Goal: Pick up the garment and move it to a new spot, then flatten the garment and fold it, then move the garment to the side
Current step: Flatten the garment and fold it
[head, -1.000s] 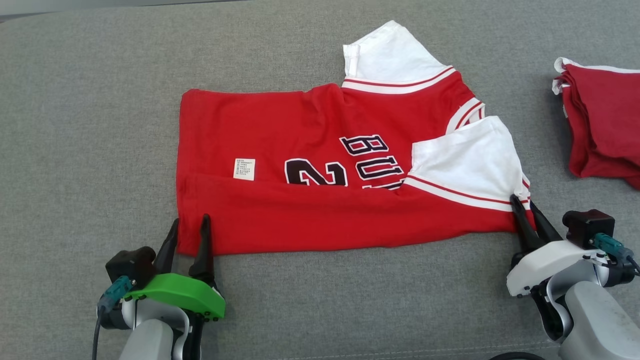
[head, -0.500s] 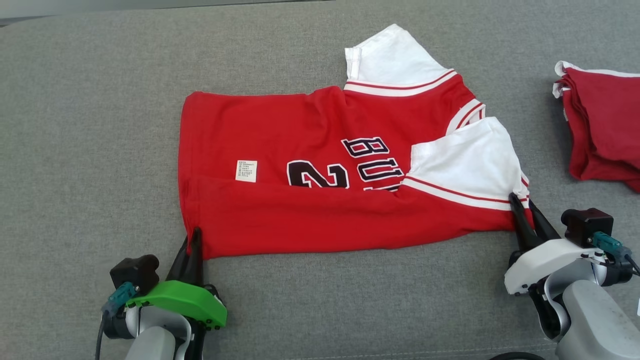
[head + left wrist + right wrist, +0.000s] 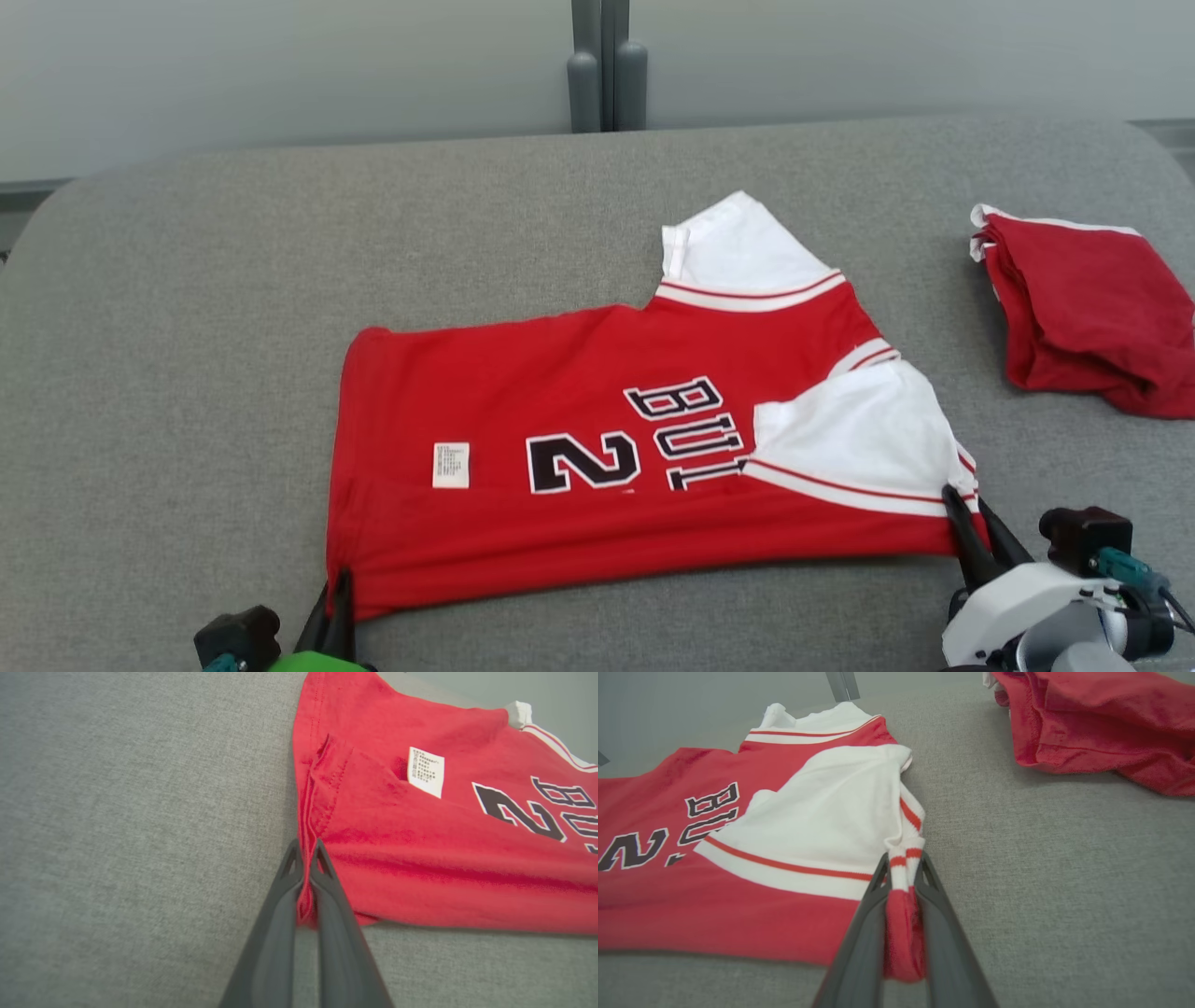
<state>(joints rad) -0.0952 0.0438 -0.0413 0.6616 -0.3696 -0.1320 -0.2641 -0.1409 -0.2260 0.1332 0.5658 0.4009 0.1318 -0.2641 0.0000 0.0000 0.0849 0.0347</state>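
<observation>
Head view: red jersey (image 3: 597, 467) lies lengthwise across the grey upholstered surface (image 3: 187, 373), hem toward the robot's left, sleeves toward its right. The black "2" and the letters "BU" read sideways. A white care label (image 3: 451, 465) shows near the hem end.

Left gripper (image 3: 306, 847): fingers drawn narrow and pinching the near hem corner, with red cloth bunched between them (stitched hem seam runs straight up from the tips in the left wrist view).

Right gripper (image 3: 903, 858): also closed tight, clamping the striped red-and-white cuff of the near white sleeve (image 3: 854, 439) together with a roll of red fabric under it.

The jersey's near long edge runs between the two grips. A dark shadow line sits beneath it, so it appears slightly raised off the surface; the rest lies flat. The far white sleeve (image 3: 738, 247) points away from the robot.

A folded red garment pile (image 3: 1083, 317) lies well apart to the right. A grey post (image 3: 607, 65) stands behind the surface.
</observation>
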